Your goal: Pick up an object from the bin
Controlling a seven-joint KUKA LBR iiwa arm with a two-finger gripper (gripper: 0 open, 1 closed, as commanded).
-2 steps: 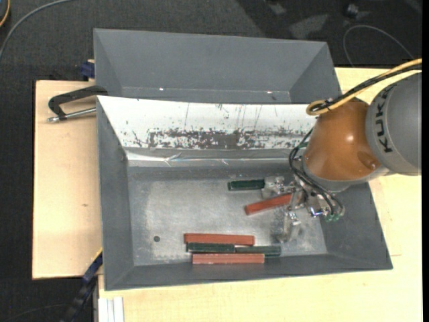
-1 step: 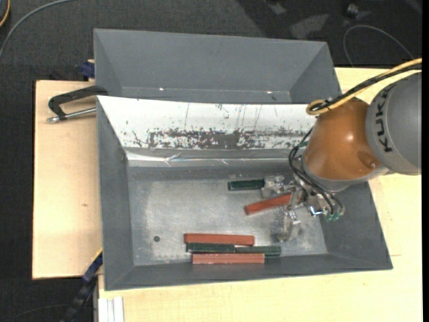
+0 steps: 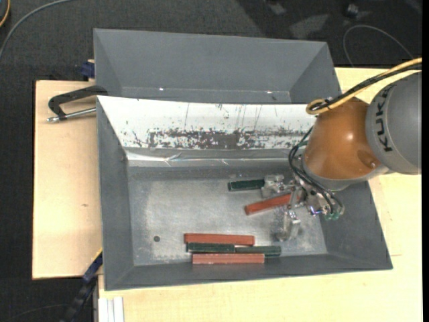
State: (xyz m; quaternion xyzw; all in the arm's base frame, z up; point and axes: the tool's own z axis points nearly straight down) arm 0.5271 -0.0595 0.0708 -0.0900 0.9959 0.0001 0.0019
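Against the near wall of the bin (image 3: 114, 200) four flat bars lie packed together and touching, all parallel to that wall. There is an upper red bar (image 3: 219, 239), two short dark green bars end to end below it, and a lower red bar (image 3: 228, 259) tight in the corner where floor meets wall. Packed like this against the slope, they probably leave little room for a claw to get round any one of them.

Further in, on the right of the floor, the gripper (image 3: 291, 225) hangs low over the right end of a slanted red bar (image 3: 267, 206). This bar lies alone with bare floor along both long sides, so I judge it the easiest thing here to lift, and it is the nearest to the claw. Whether the claw is wide, narrow or closed on that bar I cannot tell. The metal parts there merge with the glinting floor, and the bar's right end is lost beneath the wrist and its loose cables (image 3: 325, 210). It is also unclear whether the bar rests flat or is tipped up at that end.

Just beyond it a short dark green bar (image 3: 246, 185) lies nearly level. Its left end is clear of the red one and its right end runs in toward the wrist hardware. The orange cover (image 3: 338, 146) hides the floor's far right corner. The far wall (image 3: 214, 138) carries a band of dark specks, too small to tell whether they are scratches or dirt.
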